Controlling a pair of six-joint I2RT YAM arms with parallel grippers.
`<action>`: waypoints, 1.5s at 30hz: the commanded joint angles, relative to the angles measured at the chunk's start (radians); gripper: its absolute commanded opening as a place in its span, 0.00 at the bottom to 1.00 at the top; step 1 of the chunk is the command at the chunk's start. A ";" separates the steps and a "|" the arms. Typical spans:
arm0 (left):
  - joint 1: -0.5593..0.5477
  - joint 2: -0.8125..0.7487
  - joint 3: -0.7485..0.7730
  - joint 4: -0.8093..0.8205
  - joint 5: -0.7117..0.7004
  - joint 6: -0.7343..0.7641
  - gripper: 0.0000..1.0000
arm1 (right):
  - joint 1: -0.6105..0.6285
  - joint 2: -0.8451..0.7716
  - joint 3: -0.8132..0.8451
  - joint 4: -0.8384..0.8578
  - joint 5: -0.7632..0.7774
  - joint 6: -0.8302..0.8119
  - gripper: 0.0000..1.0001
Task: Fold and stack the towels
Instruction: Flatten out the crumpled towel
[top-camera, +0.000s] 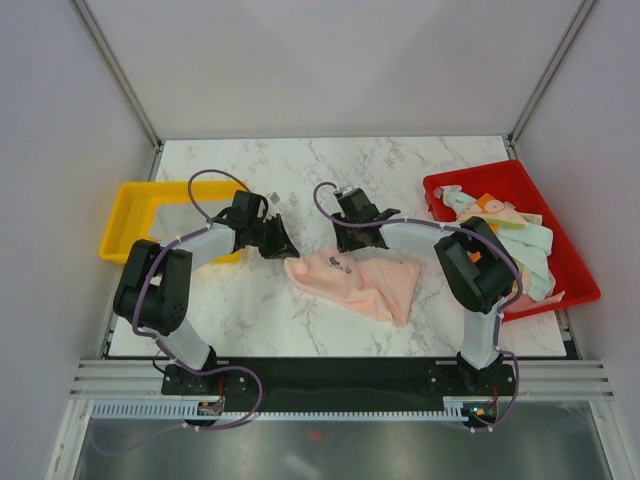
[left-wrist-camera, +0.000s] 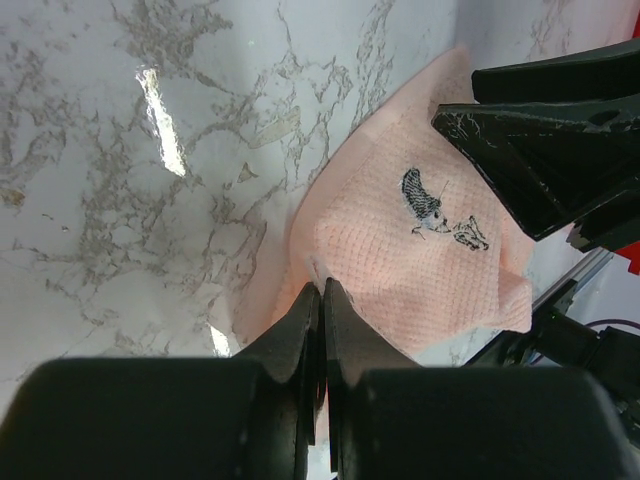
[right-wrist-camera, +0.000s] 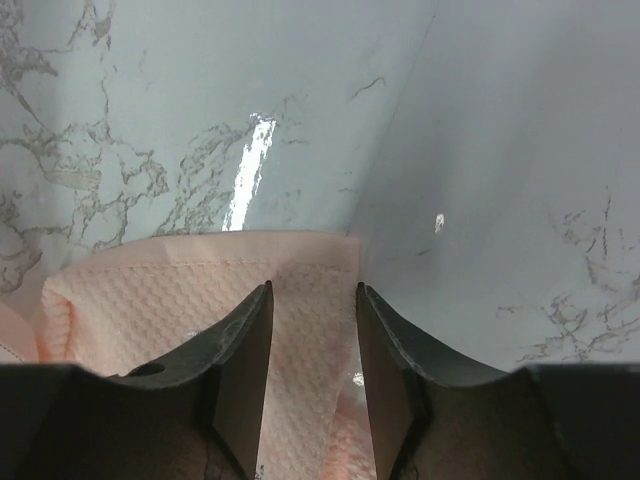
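- Pink towel (top-camera: 365, 285) lies rumpled on the counter (top-camera: 250, 310), just toward 6 o'clock of the middle. It is partly doubled over on itself, not flat and not yet folded square.
- Left pincer (left-wrist-camera: 322, 288) is closed tight on the towel's edge at its 9 to 10 o'clock corner, with a small nub of cloth caught at the tips. Judged purpose: to hold that corner so the cloth can be lifted or drawn out.
- Right pincer (right-wrist-camera: 313, 292) stands about half wide, low over the 12 o'clock hem, with one finger on each side of a strip of cloth. Cloth shows flat between them, so nothing is clamped. Judged purpose: lined up for a second hold along the same edge.
- The two pincers sit near each other on one side of the towel. Two holds on one edge would let the cloth be pulled taut before a fold.
- Other towels (top-camera: 520, 240) are heaped in the red tray (top-camera: 470, 180) at 3 o'clock. Mint, white and orange show. This reads as the supply.
- Yellow tray (top-camera: 122, 205) sits at 9 o'clock, partly hidden by the left arm. It is possibly meant for the stack, but I cannot tell.
- Writing: none readable, and no brand or label seen. The only mark is a small dark stitched motif (left-wrist-camera: 428, 210) on the pink towel's upper face, a hedgehog-like animal with a smaller figure beside it.
- Progress, judged: early. One towel is being handled and no stack is seen.
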 joint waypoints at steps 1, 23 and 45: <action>-0.004 -0.039 0.012 -0.005 -0.027 -0.031 0.08 | 0.020 0.049 -0.011 0.001 0.090 -0.007 0.46; -0.003 -0.029 0.041 -0.066 -0.116 -0.017 0.29 | -0.011 -0.085 -0.140 0.045 0.090 0.037 0.00; -0.015 -0.472 0.296 -0.060 0.256 0.012 0.02 | -0.012 -0.933 -0.085 -0.095 -0.033 -0.065 0.00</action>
